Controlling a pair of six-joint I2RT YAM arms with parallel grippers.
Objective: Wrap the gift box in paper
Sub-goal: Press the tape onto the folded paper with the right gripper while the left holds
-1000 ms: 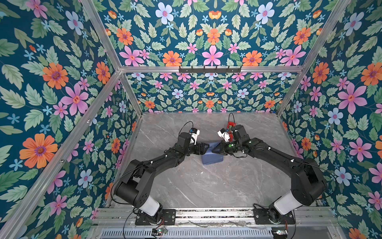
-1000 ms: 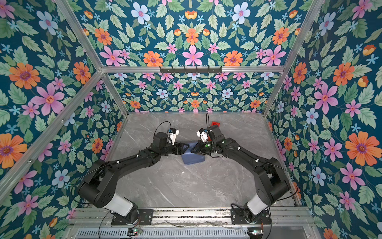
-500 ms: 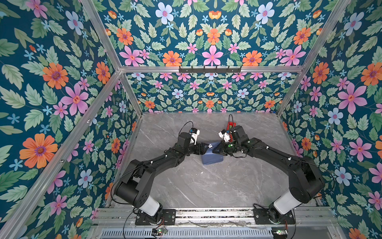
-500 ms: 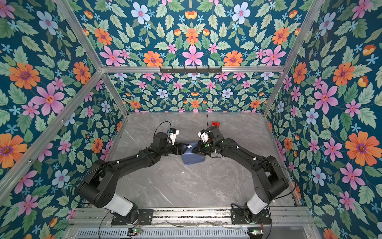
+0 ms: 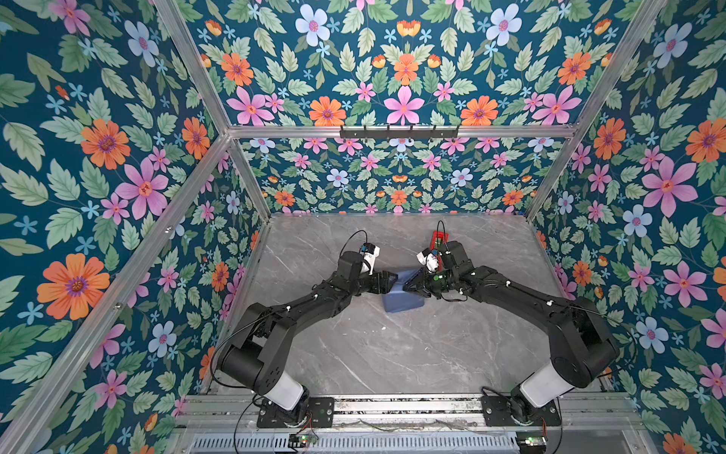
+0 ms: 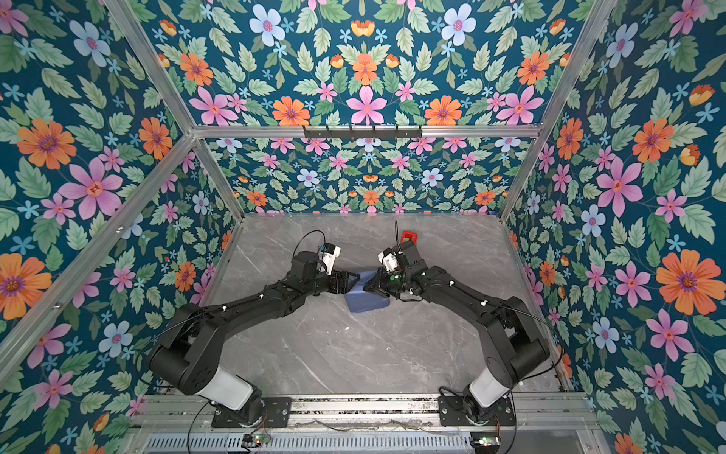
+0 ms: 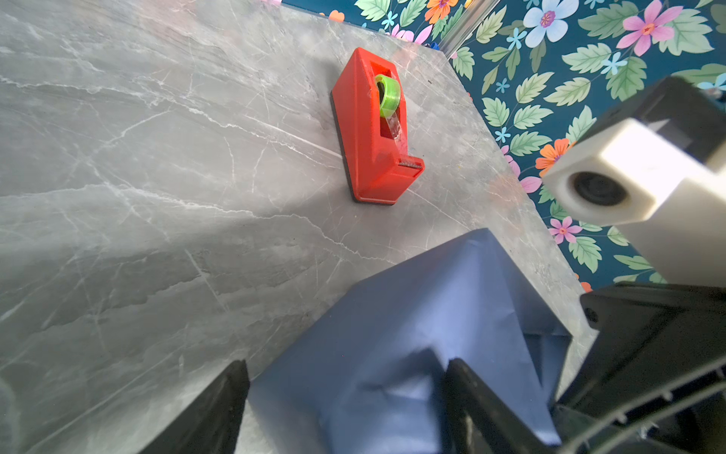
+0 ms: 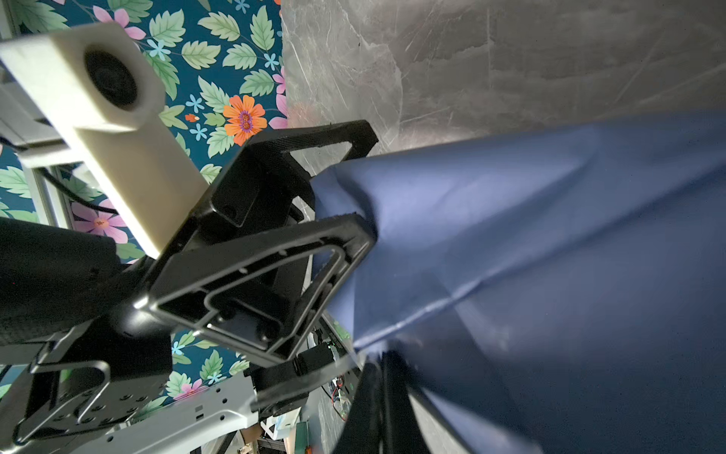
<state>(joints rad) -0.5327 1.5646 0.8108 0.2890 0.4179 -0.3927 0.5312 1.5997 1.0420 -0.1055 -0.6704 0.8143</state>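
The paper [image 5: 404, 300] is a dark slate-blue bundle in the middle of the table in both top views, and the gift box is hidden under it. My left gripper [image 5: 389, 281] stands open astride the bundle's left end, and the paper [image 7: 412, 314] fills the gap between its fingers [image 7: 467, 397]. My right gripper [image 8: 383, 365] is shut at the bundle's right end. The paper [image 8: 550, 236] is drawn up into a crease that runs to its tips.
A red tape dispenser [image 5: 440, 238] with a green roll stands behind the right wrist, towards the back wall; the left wrist view also shows the dispenser [image 7: 373, 129]. The grey marble table [image 5: 393, 353] is ringed by floral walls. The two wrists nearly touch over the bundle.
The right gripper has come down a little and turned slightly. The lighter flap that stood up at the bundle's top has come down. The left gripper has stayed put.
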